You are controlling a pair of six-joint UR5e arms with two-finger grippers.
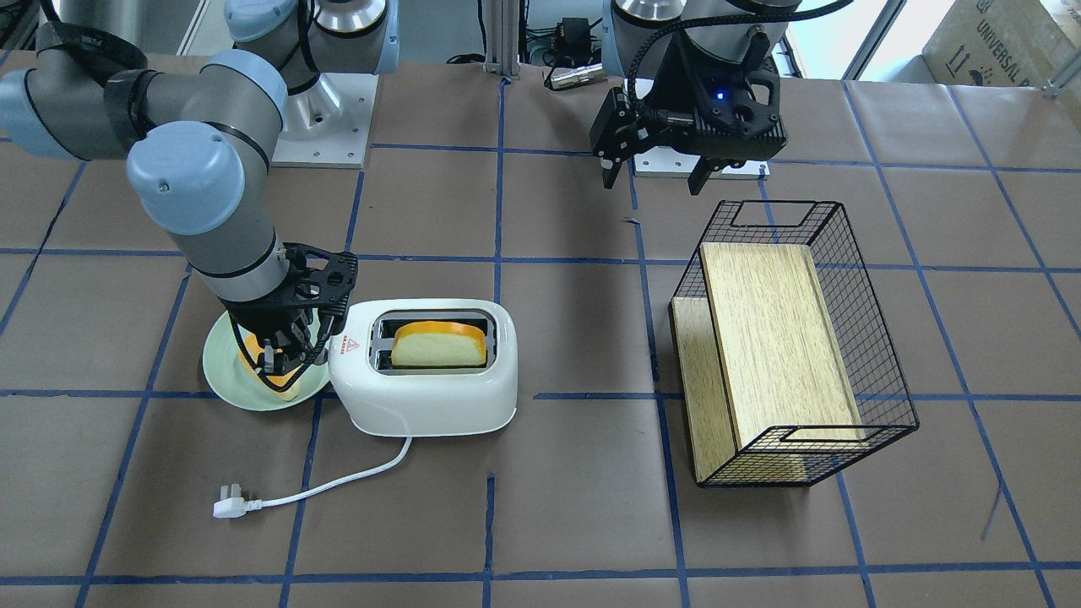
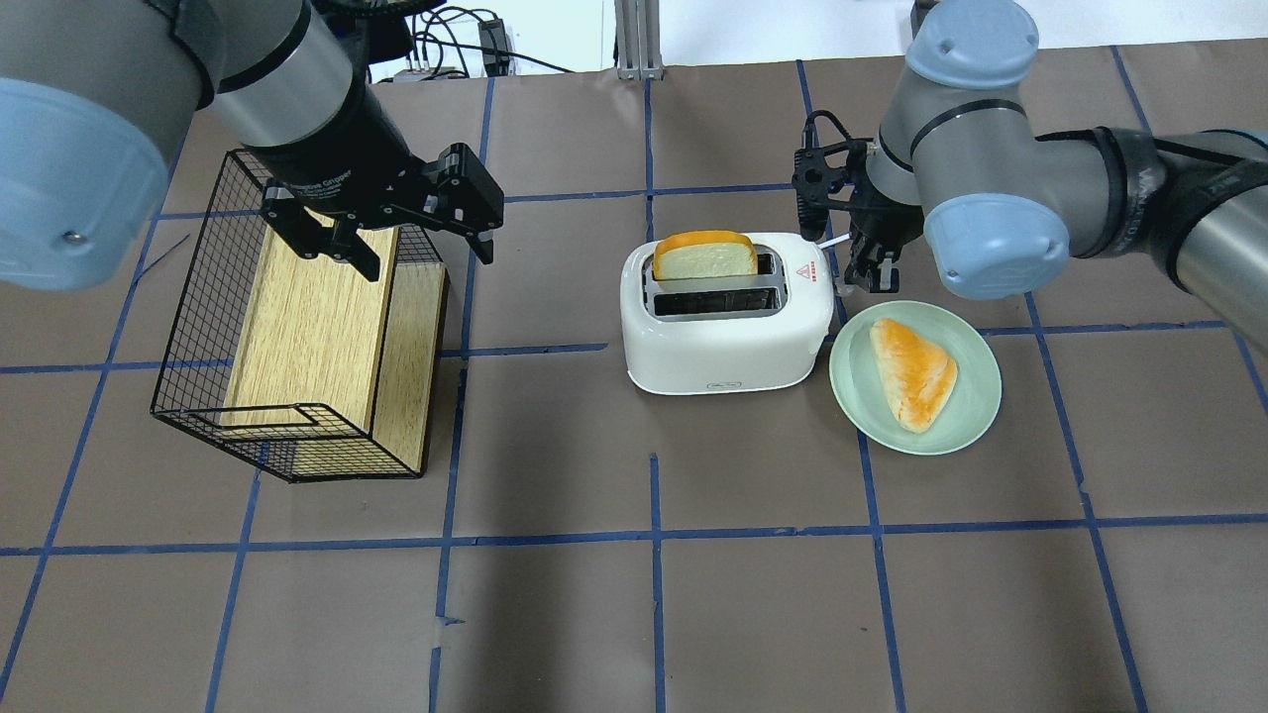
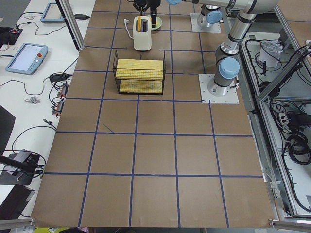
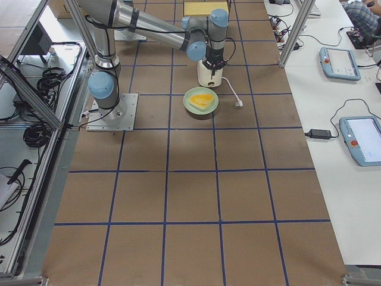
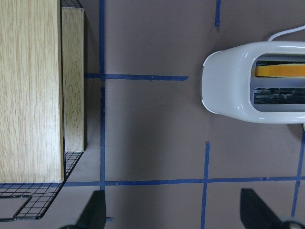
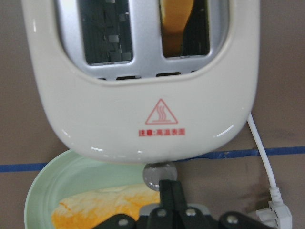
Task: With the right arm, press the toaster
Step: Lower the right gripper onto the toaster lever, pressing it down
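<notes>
White toaster (image 2: 728,349) stands mid-table with 1 bread slice (image 2: 705,259) in a slot, just beside a green plate (image 2: 979,398). Right gripper (image 6: 169,185), fingers pressed together, sits at its grey end knob (image 6: 158,172). Left gripper (image 2: 428,259) hovers, fingers spread, beside the wire basket (image 2: 198,297).

In the overhead view, the right end of the toaster (image 2: 728,332) is crowded by the green plate (image 2: 981,391) just beside it; bare table (image 2: 555,426) is left between toaster and wire basket (image 2: 188,327) at centre-left.
</notes>
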